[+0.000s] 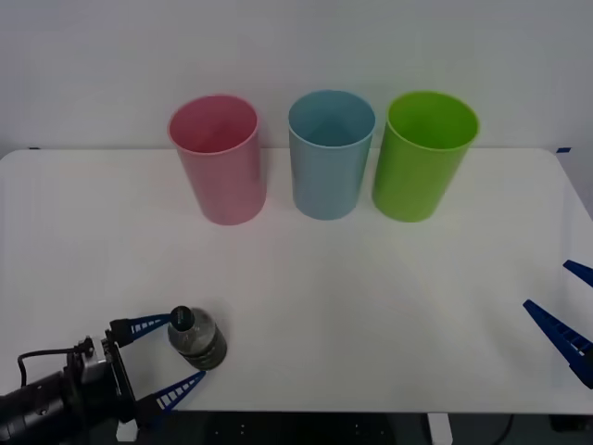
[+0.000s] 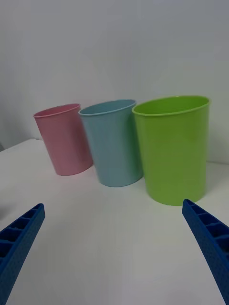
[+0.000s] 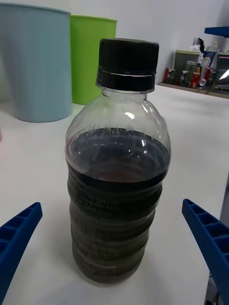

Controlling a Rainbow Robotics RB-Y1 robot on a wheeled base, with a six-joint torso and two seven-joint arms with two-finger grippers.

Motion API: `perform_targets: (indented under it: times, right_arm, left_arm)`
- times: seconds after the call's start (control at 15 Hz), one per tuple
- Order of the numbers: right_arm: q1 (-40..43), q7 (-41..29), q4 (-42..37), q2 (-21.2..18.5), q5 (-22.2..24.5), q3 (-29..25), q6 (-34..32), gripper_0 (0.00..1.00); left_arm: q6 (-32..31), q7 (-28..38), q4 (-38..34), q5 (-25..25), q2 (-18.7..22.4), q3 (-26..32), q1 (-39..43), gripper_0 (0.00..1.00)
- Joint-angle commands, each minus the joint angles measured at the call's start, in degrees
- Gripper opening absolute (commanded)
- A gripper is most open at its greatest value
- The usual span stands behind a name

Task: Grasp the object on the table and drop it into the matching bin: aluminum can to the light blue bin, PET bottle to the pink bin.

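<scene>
The PET bottle (image 1: 195,339) stands upright near the table's front left edge: clear plastic, black cap, dark liquid in its lower part. In the left wrist view the bottle (image 3: 118,167) stands close between my blue fingers, with a gap on each side. My left gripper (image 1: 173,357) is open around it, one finger on each side. The pink bin (image 1: 218,158) stands at the back left, the light blue bin (image 1: 330,153) beside it. My right gripper (image 1: 563,306) waits open at the table's right edge, far from the bottle.
A lime green bin (image 1: 423,154) stands to the right of the light blue bin (image 2: 113,143); the pink bin (image 2: 63,139) and green bin (image 2: 173,148) flank it. The white table (image 1: 371,306) is bare between bottle and bins.
</scene>
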Motion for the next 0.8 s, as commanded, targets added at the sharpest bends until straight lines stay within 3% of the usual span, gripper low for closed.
perform_targets:
  times: [0.07,0.8]
  right_arm:
    - [0.0,0.0,0.0,0.0,0.0,0.0,0.0,1.0]
    - [0.0,0.0,0.0,0.0,0.0,0.0,0.0,1.0]
  left_arm:
    - [0.04,-0.04,0.37,-1.34,-0.95,0.0,-0.88,1.0]
    - [0.48,-1.01,4.06,-3.89,-4.91,0.0,-4.58,1.0]
